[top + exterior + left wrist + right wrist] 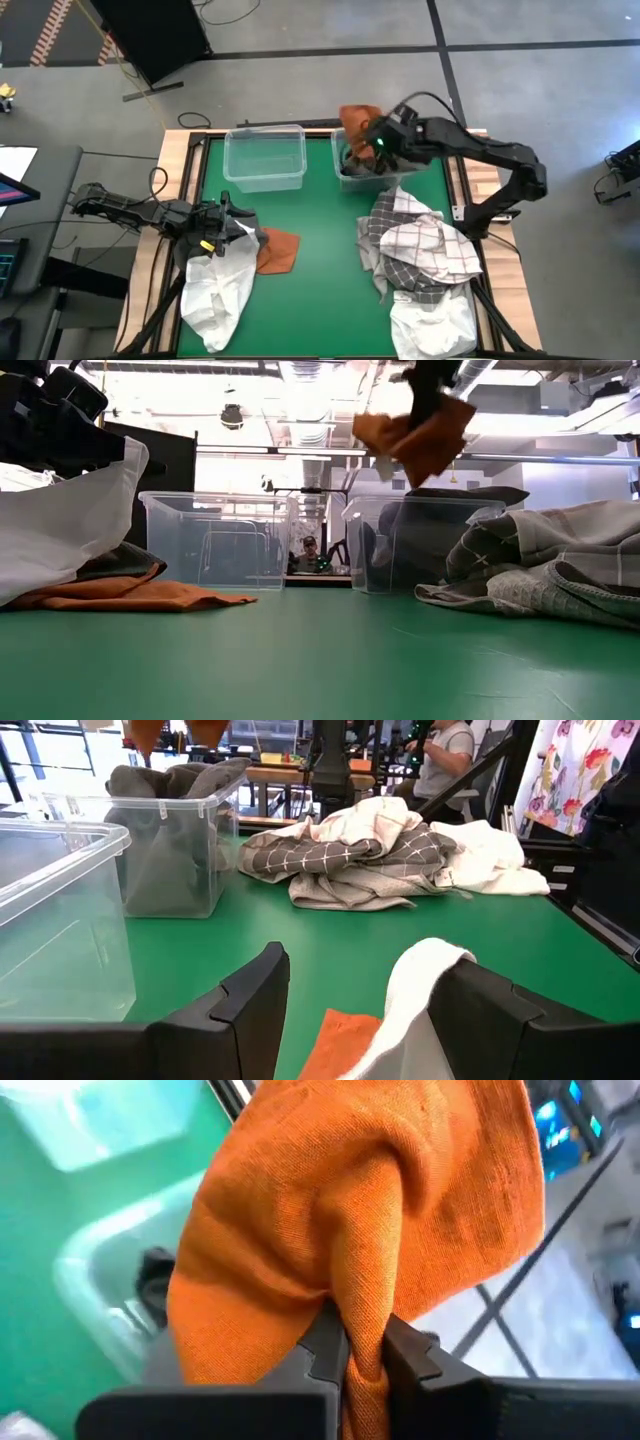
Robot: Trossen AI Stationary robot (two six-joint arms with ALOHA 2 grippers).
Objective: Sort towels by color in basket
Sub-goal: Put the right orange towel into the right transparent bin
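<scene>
A: What is seen beyond the green bench [320, 290]?

B: A seated person [445, 750] is seen behind it, and a floral-patterned cloth [575, 770] is hung at one side.

A: And overhead?

B: Ceiling lights [310, 372] are seen in the low view.

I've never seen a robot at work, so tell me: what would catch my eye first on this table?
Probably the orange towel dangling from the right gripper, pinched shut on it in the air above the bin with dark grey cloth. Next, the heap of checked and white towels on the table's right side. On the left, the left gripper sits at a white towel, beside another orange towel.
</scene>
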